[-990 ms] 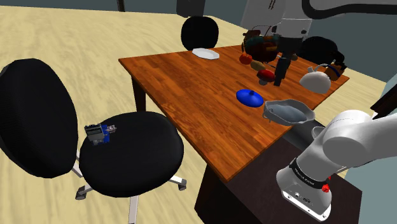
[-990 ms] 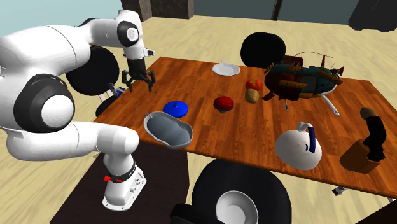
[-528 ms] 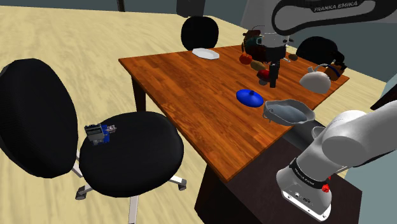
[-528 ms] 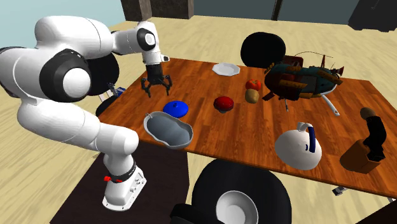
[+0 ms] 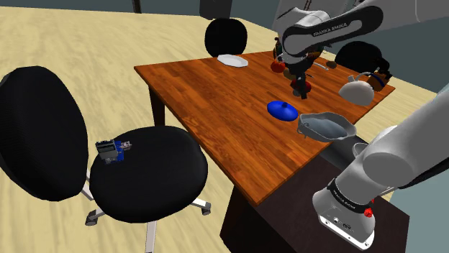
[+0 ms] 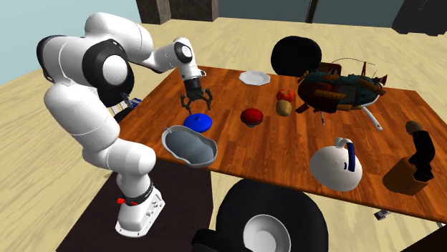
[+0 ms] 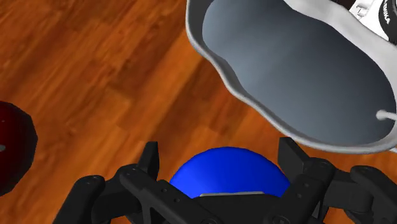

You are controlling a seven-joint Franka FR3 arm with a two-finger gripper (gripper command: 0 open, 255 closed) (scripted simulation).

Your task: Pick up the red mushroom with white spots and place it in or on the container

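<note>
On the wooden table (image 6: 286, 154) we are finding the grey container (image 6: 190, 145) near the stand, the gripper (image 6: 197, 107) hovering spread and empty over a blue lid (image 6: 198, 122), and the red mushroom (image 6: 252, 116) lying apart toward the second exterior view's right.

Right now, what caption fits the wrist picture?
Open gripper over a blue lid, between a grey bowl and a red mushroom.

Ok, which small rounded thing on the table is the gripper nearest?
The blue domed object beside the grey basin: the open black gripper hangs right over it. The dark red mushroom lies farther off.
</note>
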